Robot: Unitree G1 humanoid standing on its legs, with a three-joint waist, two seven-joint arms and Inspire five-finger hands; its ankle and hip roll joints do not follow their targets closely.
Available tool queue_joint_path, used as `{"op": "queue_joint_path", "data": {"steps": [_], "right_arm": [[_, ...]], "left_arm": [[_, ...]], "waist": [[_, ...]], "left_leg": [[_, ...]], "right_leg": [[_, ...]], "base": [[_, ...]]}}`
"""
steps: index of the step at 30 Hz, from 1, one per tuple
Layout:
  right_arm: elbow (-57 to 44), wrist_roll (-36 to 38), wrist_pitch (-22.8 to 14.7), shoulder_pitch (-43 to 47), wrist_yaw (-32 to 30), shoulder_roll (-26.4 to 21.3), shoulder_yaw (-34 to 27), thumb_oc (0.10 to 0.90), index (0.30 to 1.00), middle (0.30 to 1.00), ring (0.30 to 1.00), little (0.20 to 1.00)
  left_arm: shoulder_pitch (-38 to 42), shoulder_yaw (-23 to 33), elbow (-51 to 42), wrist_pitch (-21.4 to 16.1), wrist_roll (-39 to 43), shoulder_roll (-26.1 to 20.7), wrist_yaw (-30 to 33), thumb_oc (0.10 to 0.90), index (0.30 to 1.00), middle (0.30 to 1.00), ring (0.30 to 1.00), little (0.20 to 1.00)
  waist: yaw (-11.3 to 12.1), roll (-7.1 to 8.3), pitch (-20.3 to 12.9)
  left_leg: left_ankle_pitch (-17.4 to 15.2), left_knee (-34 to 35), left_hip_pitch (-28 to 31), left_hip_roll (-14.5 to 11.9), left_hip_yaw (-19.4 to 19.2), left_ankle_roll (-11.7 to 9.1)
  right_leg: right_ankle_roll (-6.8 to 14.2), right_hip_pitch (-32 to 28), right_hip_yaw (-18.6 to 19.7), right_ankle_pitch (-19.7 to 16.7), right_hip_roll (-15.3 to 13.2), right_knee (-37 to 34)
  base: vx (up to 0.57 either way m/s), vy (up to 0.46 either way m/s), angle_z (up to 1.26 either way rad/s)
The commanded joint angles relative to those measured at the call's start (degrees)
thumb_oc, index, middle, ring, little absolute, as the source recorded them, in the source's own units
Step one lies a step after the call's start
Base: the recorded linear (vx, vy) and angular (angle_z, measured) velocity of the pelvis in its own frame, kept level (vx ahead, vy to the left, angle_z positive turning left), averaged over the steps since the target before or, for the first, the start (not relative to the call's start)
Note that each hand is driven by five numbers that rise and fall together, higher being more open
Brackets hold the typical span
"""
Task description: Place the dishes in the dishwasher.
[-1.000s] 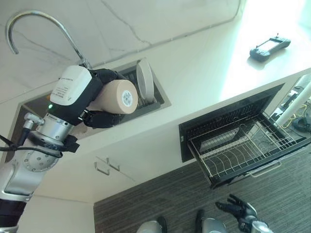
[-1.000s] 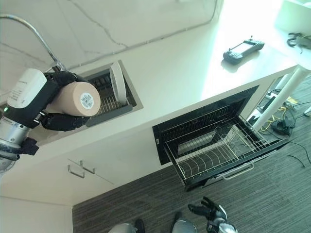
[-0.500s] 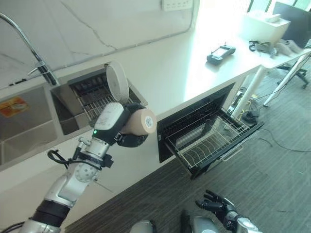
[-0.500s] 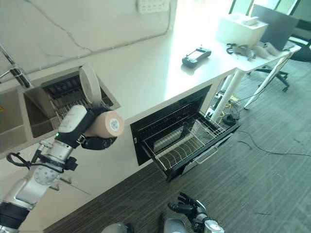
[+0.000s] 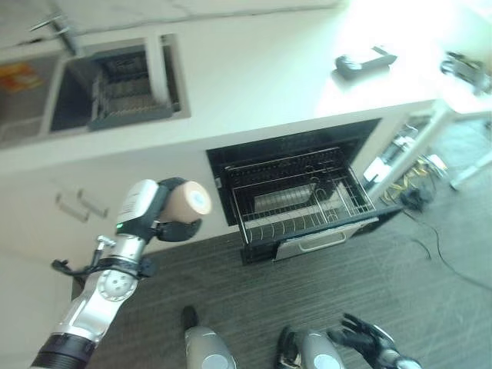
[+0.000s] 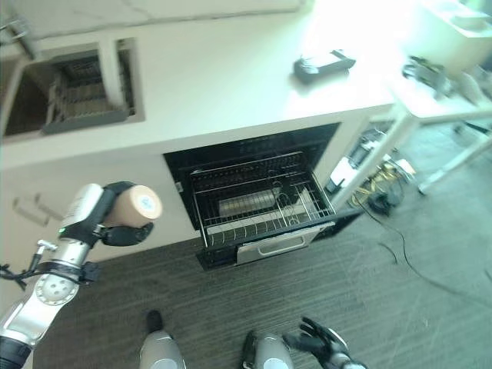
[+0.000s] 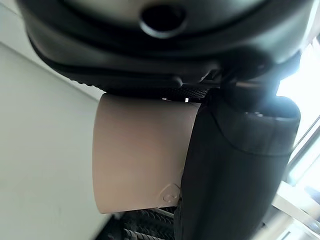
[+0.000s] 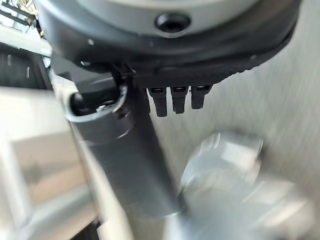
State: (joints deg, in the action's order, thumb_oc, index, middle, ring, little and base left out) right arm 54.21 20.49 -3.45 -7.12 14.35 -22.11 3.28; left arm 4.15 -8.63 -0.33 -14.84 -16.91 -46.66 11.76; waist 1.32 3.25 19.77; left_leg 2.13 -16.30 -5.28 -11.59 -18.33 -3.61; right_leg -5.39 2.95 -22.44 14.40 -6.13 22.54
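My left hand (image 5: 163, 217) is shut on a beige cup (image 5: 187, 202), held sideways with its base facing the camera. In the left wrist view the cup (image 7: 140, 155) lies against the palm with the thumb (image 7: 235, 170) curled over it. Hand and cup hang in front of the cabinet, left of the open dishwasher (image 5: 296, 157). Its wire rack (image 5: 304, 207) is pulled out and is empty. A white plate (image 5: 157, 71) stands upright in the sink's drying rack (image 5: 123, 96). My right hand (image 5: 367, 344) hangs low near the floor, fingers spread and open.
The white counter (image 5: 254, 69) runs above the dishwasher, with a dark handheld controller (image 5: 365, 61) on it at the right. A tap (image 5: 58, 27) stands behind the sink. Cabinet handles (image 5: 77, 206) show at the left. Cables (image 5: 415, 196) lie by a table leg to the right of the rack.
The camera has swung, so the whole scene has shifted. My left hand with the cup has come down from counter height to in front of the cabinet, nearer the dishwasher rack.
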Motion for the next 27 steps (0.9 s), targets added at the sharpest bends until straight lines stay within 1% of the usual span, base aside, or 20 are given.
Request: {"op": "queue_joint_path", "data": {"steps": [1, 3, 4, 6, 7, 9, 10, 11, 12, 13, 14, 16, 17, 18, 19, 20, 22, 25, 26, 27], "right_arm": [[-1.8, 2.1, -1.0, 7.5, -0.1, 1.5, 3.0, 0.800, 0.900, 0.900, 0.900, 0.900], [-0.8, 1.6, -1.1, 7.8, -0.4, 2.2, 3.5, 0.800, 0.900, 0.900, 0.900, 0.900], [-0.2, 0.8, -1.5, 8.0, -0.6, 2.8, 4.1, 0.800, 0.900, 0.900, 0.900, 0.900], [0.6, 0.1, -1.6, 8.8, -1.4, 3.9, 5.2, 0.800, 0.900, 0.900, 0.900, 0.900], [1.2, -0.9, -1.9, 9.6, -2.1, 4.3, 5.8, 0.800, 0.900, 0.900, 0.900, 0.900], [1.7, -1.0, -2.7, 10.2, -1.9, 4.4, 6.0, 0.800, 0.900, 0.900, 0.900, 0.900], [0.5, -1.8, -3.7, 10.3, -1.5, 4.9, 6.2, 0.800, 0.900, 0.900, 0.900, 0.900], [-0.3, -2.0, -3.9, 10.2, -1.5, 5.1, 6.4, 0.800, 0.900, 0.900, 0.900, 0.900], [-1.5, -1.9, -4.2, 10.1, -1.7, 5.2, 6.7, 0.800, 0.900, 0.900, 0.900, 0.900], [-1.9, -1.5, -4.4, 10.0, -1.7, 5.1, 6.7, 0.800, 0.900, 0.900, 0.900, 0.900], [-1.9, -0.6, -4.9, 10.0, -1.4, 4.9, 6.5, 0.800, 0.900, 0.900, 0.900, 0.900], [-2.4, -1.1, -5.7, 10.1, -0.8, 4.9, 6.2, 0.800, 0.900, 0.900, 0.900, 0.900], [-2.9, -1.9, -5.8, 10.4, -0.7, 4.8, 6.2, 0.800, 0.900, 0.900, 0.900, 0.900], [-3.2, -2.6, -5.7, 10.7, -0.6, 4.7, 6.2, 0.800, 0.900, 0.900, 0.900, 0.900], [-3.3, -3.0, -5.7, 11.3, -0.4, 4.0, 6.1, 0.800, 0.900, 0.900, 0.900, 0.900], [-3.3, -2.8, -5.4, 11.4, -0.3, 4.0, 6.0, 0.800, 0.900, 0.900, 0.900, 0.900], [-3.5, -1.5, -4.8, 11.5, 0.1, 3.5, 6.1, 0.800, 0.900, 0.900, 0.900, 0.900], [-4.5, -1.1, -4.5, 11.1, 0.4, 2.6, 6.5, 0.800, 0.900, 0.900, 0.900, 0.900], [-6.4, -1.2, -3.6, 10.7, 0.1, 1.6, 6.7, 0.800, 0.900, 0.900, 0.900, 0.900], [-6.3, -1.2, -4.0, 10.3, -0.2, 0.9, 6.9, 0.800, 0.900, 0.900, 0.900, 0.900]], "left_arm": [[17.8, 5.4, -7.6, -2.9, -0.3, -2.2, 5.2, 0.400, 0.300, 0.300, 0.300, 0.300], [17.1, 6.3, -8.9, -3.1, -0.3, -3.2, 5.8, 0.400, 0.300, 0.300, 0.300, 0.300], [16.2, 7.1, -9.8, -2.9, -0.4, -4.0, 6.2, 0.400, 0.300, 0.300, 0.300, 0.300], [13.7, 9.2, -11.8, -3.5, -0.7, -4.7, 6.4, 0.400, 0.300, 0.300, 0.300, 0.300], [11.4, 11.1, -13.4, -3.7, -1.1, -4.9, 6.6, 0.400, 0.300, 0.300, 0.300, 0.300], [9.5, 13.1, -14.9, -3.4, -1.4, -5.1, 6.2, 0.400, 0.300, 0.300, 0.300, 0.300], [8.2, 15.6, -15.6, -3.5, -1.1, -6.3, 5.0, 0.400, 0.300, 0.300, 0.300, 0.300], [7.7, 16.2, -15.4, -3.6, -1.2, -6.6, 4.8, 0.400, 0.300, 0.300, 0.300, 0.300], [7.7, 16.6, -15.0, -3.7, -0.9, -7.4, 4.7, 0.400, 0.300, 0.300, 0.300, 0.300], [7.7, 16.7, -14.7, -3.9, -0.8, -7.6, 4.7, 0.400, 0.300, 0.300, 0.300, 0.300], [7.5, 16.9, -14.4, -4.2, -0.8, -7.6, 4.7, 0.400, 0.300, 0.300, 0.300, 0.300], [6.9, 17.6, -15.0, -3.8, -1.9, -7.3, 5.3, 0.400, 0.300, 0.300, 0.300, 0.300], [6.9, 17.8, -15.3, -3.2, -2.3, -7.3, 5.8, 0.400, 0.300, 0.300, 0.300, 0.300], [7.2, 17.8, -15.3, -2.7, -2.2, -7.8, 6.3, 0.400, 0.300, 0.300, 0.300, 0.300], [8.7, 17.8, -13.4, -2.3, 0.5, -10.9, 7.0, 0.400, 0.300, 0.300, 0.300, 0.300], [9.1, 17.8, -12.2, -2.7, 1.6, -12.1, 7.2, 0.400, 0.300, 0.300, 0.300, 0.300], [8.5, 18.5, -9.7, -4.2, 3.7, -13.9, 7.3, 0.400, 0.300, 0.300, 0.300, 0.300], [6.9, 19.4, -10.3, -3.7, 4.3, -13.7, 7.2, 0.400, 0.300, 0.300, 0.300, 0.300], [6.2, 19.7, -11.8, -2.4, 4.1, -12.7, 7.0, 0.400, 0.300, 0.300, 0.300, 0.300], [6.2, 19.8, -12.4, -2.2, 4.6, -12.1, 6.3, 0.400, 0.300, 0.300, 0.300, 0.300]], "waist": [[-4.2, -6.24, -3.3], [-3.2, -6.67, -4.2], [-2.4, -7.01, -4.6], [-1.0, -7.82, -5.8], [-0.2, -8.49, -6.6], [0.8, -8.93, -7.2], [0.8, -9.74, -6.9], [0.7, -9.70, -6.5], [0.6, -9.62, -5.5], [0.6, -9.39, -5.0], [0.6, -9.25, -4.5], [0.7, -9.40, -4.6], [0.6, -9.22, -4.7], [0.4, -9.20, -4.8], [-0.3, -8.56, -4.7], [-0.3, -8.49, -4.9], [0.3, -7.60, -5.4], [0.5, -6.76, -5.9], [0.0, -6.46, -5.8], [-0.2, -5.77, -5.5]], "left_leg": [[-11.3, -0.9, 3.0, 4.5, 2.6, 0.9], [-13.2, -0.9, 3.3, 9.0, 3.4, 2.6], [-14.2, -0.9, 3.2, 11.6, 5.2, 3.5], [-15.3, -0.9, 3.0, 13.2, 7.4, 4.6], [-14.7, -0.9, 1.8, 13.2, 9.0, 5.3], [-15.1, -0.9, 1.5, 13.2, 11.2, 5.7], [-16.6, -0.9, 2.4, 13.2, 12.9, 7.4], [-16.9, -0.9, 2.7, 13.5, 13.2, 8.2], [-17.1, -0.9, 3.2, 13.9, 14.1, 9.3], [-17.3, -0.9, 3.5, 14.3, 14.6, 9.8], [-17.3, -0.9, 3.8, 14.5, 15.0, 10.0], [-17.0, -0.9, 4.1, 13.9, 15.9, 8.9], [-17.5, -0.9, 4.3, 14.2, 16.8, 8.7], [-18.1, -0.9, 4.4, 14.3, 17.8, 8.8], [-19.9, -0.9, 5.3, 14.7, 19.4, 8.9], [-20.4, -0.9, 5.6, 14.3, 19.4, 8.7], [-20.3, -0.9, 6.1, 12.8, 18.6, 7.5], [-19.8, -0.9, 7.4, 10.1, 18.1, 5.5], [-19.1, -0.9, 8.3, 7.8, 17.1, 4.6], [-15.4, -0.9, 8.8, 6.2, 15.2, 4.0]], "right_leg": [[10.8, -3.7, 4.9, -1.5, -6.4, -5.3], [10.6, -3.4, 5.2, -1.0, -5.3, -5.3], [10.6, -3.2, 6.1, -1.0, -4.4, -5.3], [10.5, -3.1, 6.8, -0.2, -2.5, -5.3], [9.8, -2.4, 6.7, -0.6, -1.0, -5.3], [9.8, -2.9, 6.4, -0.4, 0.1, -5.3], [11.0, -2.8, 6.2, -3.1, 1.4, -0.6], [11.9, -0.4, 6.8, -3.9, 0.5, 6.5], [12.8, 3.3, 7.7, -5.7, -1.0, 16.3], [12.8, 4.8, 8.3, -6.2, -2.0, 19.6], [12.4, 5.7, 8.9, -6.8, -2.9, 19.7], [11.6, 3.2, 8.7, -5.9, -2.1, 7.5], [12.2, 2.6, 9.6, -7.5, -2.3, -0.1], [13.0, 3.1, 11.3, -10.9, -2.6, -5.3], [14.7, 8.2, 17.1, -12.9, -4.5, -5.3], [15.2, 9.1, 18.2, -13.3, -4.6, -5.3], [15.5, 7.7, 17.3, -10.4, -4.1, -5.3], [14.5, 5.6, 15.4, -8.2, -3.4, -5.3], [13.0, 3.9, 14.3, -6.2, -2.7, -5.3], [11.4, 1.9, 13.7, -4.4, -2.3, -5.3]], "base": [[-0.03, -0.206, 0.11], [-0.01, -0.148, -0.07], [0.02, -0.084, -0.36], [-0.02, -0.051, -0.65], [-0.06, -0.004, -0.49], [0.00, 0.050, -0.32], [0.05, 0.081, -0.06], [0.04, 0.061, 0.13], [0.00, -0.006, 0.19], [0.03, -0.076, 0.14], [0.09, -0.155, 0.26], [0.16, -0.288, 0.29], [0.17, -0.331, 0.11], [0.23, -0.513, 0.04], [0.23, -0.494, 0.11], [0.29, -0.607, 0.16], [0.27, -0.515, 0.40], [0.26, -0.454, 0.14], [0.36, -0.585, 0.06], [0.38, -0.665, 0.25]]}}
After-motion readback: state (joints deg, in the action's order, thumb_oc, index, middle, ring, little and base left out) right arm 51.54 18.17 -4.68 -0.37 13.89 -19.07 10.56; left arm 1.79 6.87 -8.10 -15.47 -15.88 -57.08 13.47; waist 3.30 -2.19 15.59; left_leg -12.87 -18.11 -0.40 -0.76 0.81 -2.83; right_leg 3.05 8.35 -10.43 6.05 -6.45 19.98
